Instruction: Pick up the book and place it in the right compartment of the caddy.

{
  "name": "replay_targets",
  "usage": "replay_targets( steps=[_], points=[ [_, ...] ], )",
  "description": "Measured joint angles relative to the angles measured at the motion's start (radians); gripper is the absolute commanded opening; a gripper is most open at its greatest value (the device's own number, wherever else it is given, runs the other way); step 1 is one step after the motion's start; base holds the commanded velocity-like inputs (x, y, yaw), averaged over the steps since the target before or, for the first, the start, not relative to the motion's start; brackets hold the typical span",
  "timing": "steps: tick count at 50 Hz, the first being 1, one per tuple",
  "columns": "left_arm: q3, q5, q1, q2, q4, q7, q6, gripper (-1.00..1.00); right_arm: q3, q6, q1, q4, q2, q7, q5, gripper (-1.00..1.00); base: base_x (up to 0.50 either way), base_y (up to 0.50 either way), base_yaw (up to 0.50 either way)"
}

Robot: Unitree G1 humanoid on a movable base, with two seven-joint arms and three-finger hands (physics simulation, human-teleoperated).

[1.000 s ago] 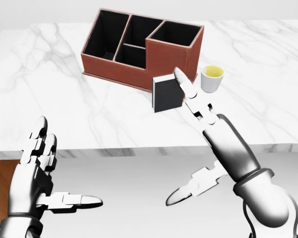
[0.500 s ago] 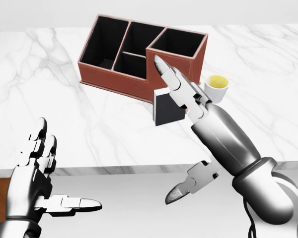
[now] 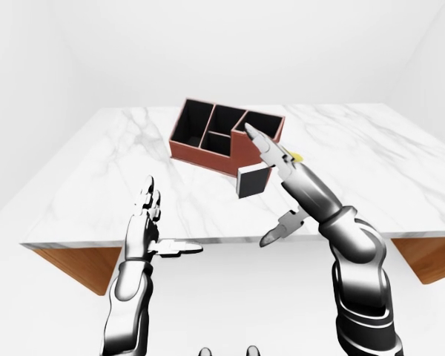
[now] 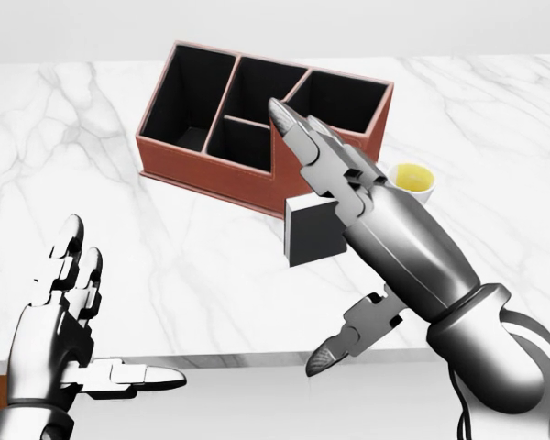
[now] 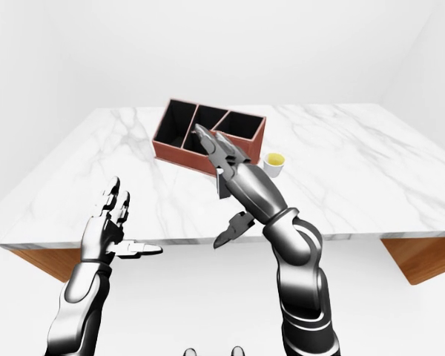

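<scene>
The book (image 4: 310,236), dark with a pale top edge, stands upright on the marble table (image 4: 92,137), against the near wall of the red-brown caddy (image 4: 202,174). The caddy's right compartment (image 4: 348,96) is dark inside and holds nothing that I can see. My right hand (image 5: 211,185) is open. Its fingers (image 4: 307,147) stretch over the book's right side and point at the caddy, and its thumb (image 4: 348,341) hangs below the table edge. My left hand (image 4: 119,302) is open and empty at the lower left, off the table's near edge.
A small white cup (image 4: 411,179) with yellow contents stands just right of the caddy, behind my right forearm. The table's near edge (image 4: 211,362) runs across the bottom of the head view. Wooden table supports (image 3: 74,263) show below it.
The whole picture has slid down, so the camera has moved closer to the table. My right hand has risen and reached further over the book toward the caddy. The left hand has kept its pose.
</scene>
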Motion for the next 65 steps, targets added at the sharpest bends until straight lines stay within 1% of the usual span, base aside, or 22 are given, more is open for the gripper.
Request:
replay_targets(
  steps=[19,27,43,65],
  points=[
    [-0.001,-0.001,0.002,-0.001,-0.009,0.0,0.001,1.0,0.006,0.0,-0.02,-0.01,0.0,0.042,-0.038,1.0,0.25,0.0,0.0],
    [-0.002,0.002,0.001,-0.002,-0.006,0.002,-0.005,1.0,0.007,0.0,-0.019,-0.008,0.0,0.053,-0.048,1.0,0.25,0.0,0.0],
    [-0.01,0.008,0.0,-0.004,0.01,0.009,-0.025,1.0,0.003,0.0,-0.003,0.008,0.001,0.055,-0.046,1.0,0.25,0.0,0.0],
    [-0.012,0.013,0.002,-0.003,0.021,0.012,-0.035,1.0,0.012,0.0,0.026,0.001,0.006,0.069,-0.062,1.0,0.22,0.0,0.0]
  ],
)
